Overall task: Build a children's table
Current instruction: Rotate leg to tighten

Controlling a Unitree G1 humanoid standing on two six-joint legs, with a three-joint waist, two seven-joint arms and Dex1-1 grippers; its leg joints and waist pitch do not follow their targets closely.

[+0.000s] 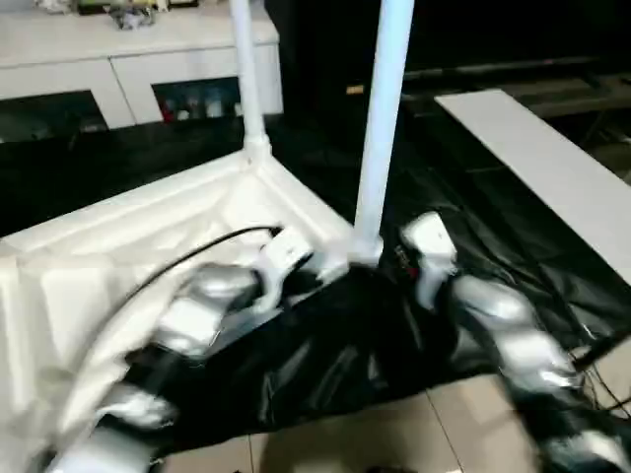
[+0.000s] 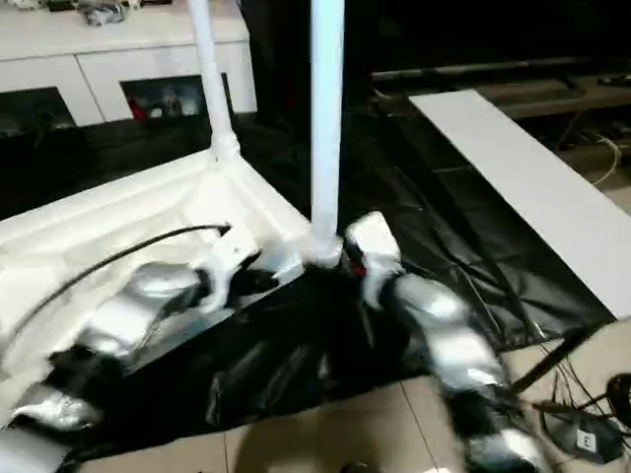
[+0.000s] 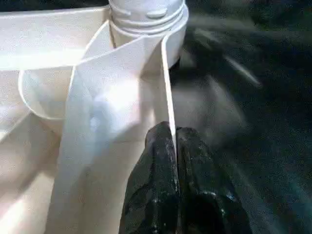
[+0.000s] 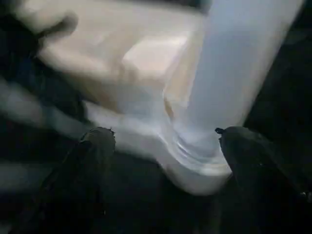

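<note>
The children's table lies upside down on a black sheet, its white ribbed tabletop [image 1: 118, 246] at the left. Two white legs stand upright in corner sockets: a far one [image 1: 246, 79] and a near one [image 1: 380, 128]. My left gripper [image 3: 171, 134] is shut on the thin rim wall of the tabletop, just beside the near leg's socket [image 3: 146, 14]. My right gripper [image 4: 165, 136] is open at the base of the near leg [image 4: 229, 73], one finger on each side of it and apart from it. In the head views it sits right of that leg [image 1: 399, 261].
A white cabinet with glass doors [image 1: 118, 69] stands at the back left. A flat white board [image 1: 552, 168] lies at the right. The black sheet [image 1: 335, 355] ends at tiled floor in front, where cables [image 2: 582, 434] lie at the right.
</note>
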